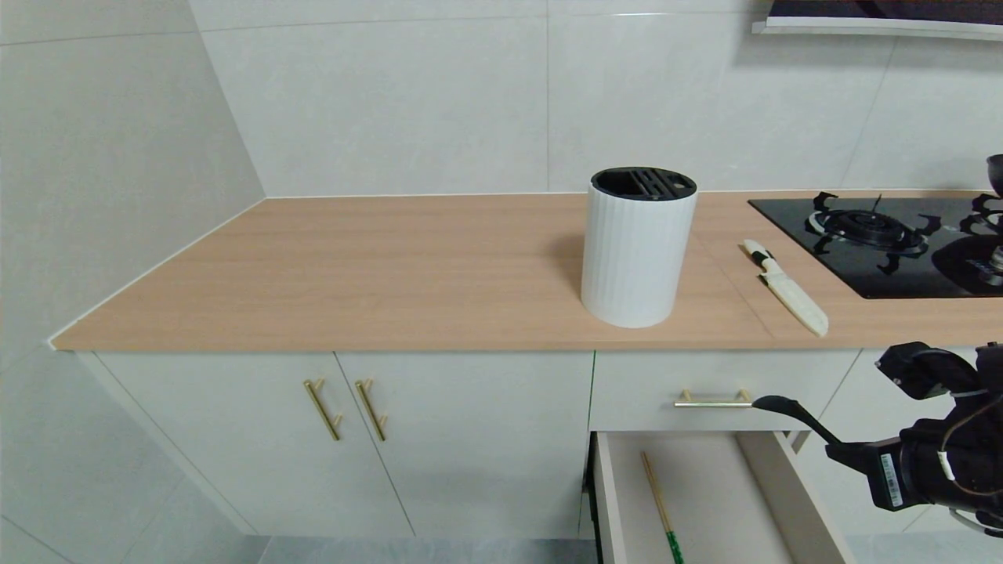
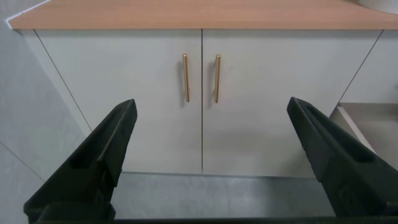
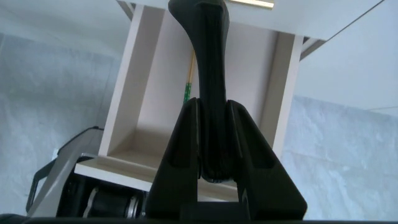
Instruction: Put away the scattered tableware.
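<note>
My right pincer [image 3: 211, 107] is shut tight on a long black tool [image 1: 786, 410]. It may be a spoon, but I can't be sure. I hold it by one end, so the other end sticks out in front. It points to 9 o'clock, at the open drawer [image 1: 607, 486].

I think the drawer is pulled out so the loose things can go inside. A pair of chopsticks [image 1: 658, 497] lies in it, so I guess the black tool goes there too.

Up on the table [image 1: 392, 266] stands a tall white holder [image 1: 636, 251] with slots in its black top. A knife [image 1: 786, 287] lies flat at 3 o'clock from it, between the holder and the stove [image 1: 878, 235]. The slots look made for knives, so that one has yet to be put away.

My left pincer [image 2: 211, 109] is wide open and holds nothing. It hangs low in front of the cupboard doors [image 2: 261, 112], touching none of them.
</note>
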